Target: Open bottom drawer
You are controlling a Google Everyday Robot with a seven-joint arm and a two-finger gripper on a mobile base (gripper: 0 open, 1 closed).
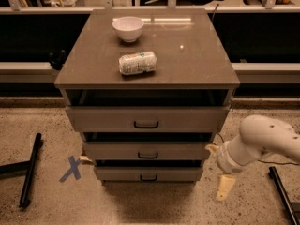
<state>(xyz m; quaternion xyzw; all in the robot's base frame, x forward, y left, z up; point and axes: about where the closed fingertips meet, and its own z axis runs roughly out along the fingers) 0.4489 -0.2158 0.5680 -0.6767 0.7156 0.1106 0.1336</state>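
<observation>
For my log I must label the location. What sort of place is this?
Probably a robot test lab: a blue tape X marks the speckled floor, a lone three-drawer cabinet stands beside it, and the gripper hangs low right of the cabinet, near the bottom drawer.

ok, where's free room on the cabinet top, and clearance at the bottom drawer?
Cabinet top: the right half is bare, from the white bowl and the can across to the right edge. Left-centre holds those two. Floor before the bottom drawer is bare between the blue X and the gripper, which hangs right of that drawer.
</observation>
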